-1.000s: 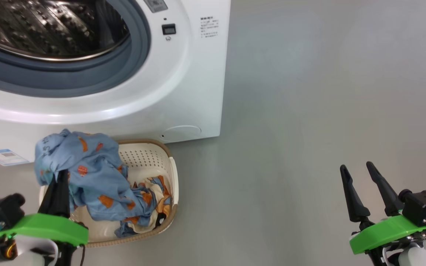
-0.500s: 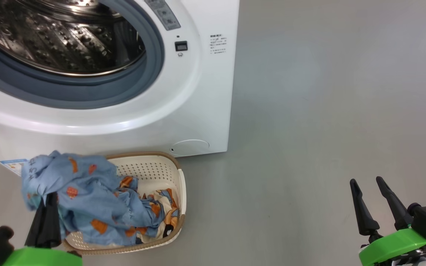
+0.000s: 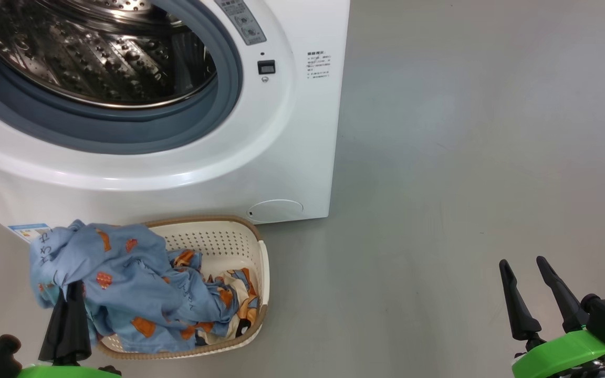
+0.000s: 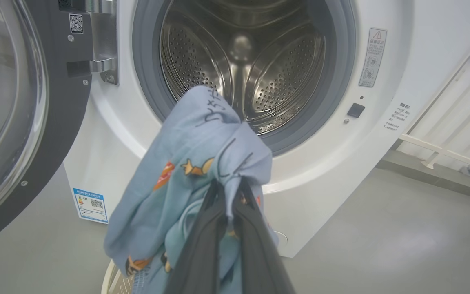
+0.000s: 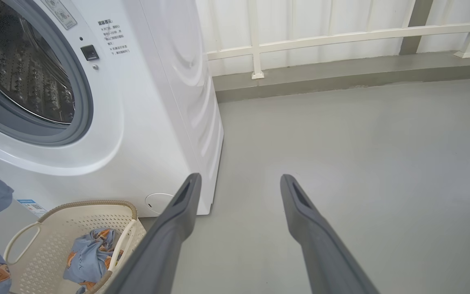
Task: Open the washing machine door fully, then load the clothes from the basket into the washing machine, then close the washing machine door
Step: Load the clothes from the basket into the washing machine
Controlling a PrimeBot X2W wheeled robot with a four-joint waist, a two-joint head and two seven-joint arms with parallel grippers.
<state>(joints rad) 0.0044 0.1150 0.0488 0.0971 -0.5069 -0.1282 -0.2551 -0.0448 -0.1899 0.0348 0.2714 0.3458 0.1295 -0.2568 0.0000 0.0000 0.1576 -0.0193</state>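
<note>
Left gripper pressed closed on a fold of the clothes, cloth bunched over the fingertips and hanging down past them to the left. Straight ahead of that gripper, the washing machine, steel drum gaping. Off to its left, the washing machine door, swung wide. Below, the basket, more clothes trailing into it. Right gripper spread wide, holding nothing, over grey floor, basket to its lower left.

Grey floor bears washing machine, basket.
</note>
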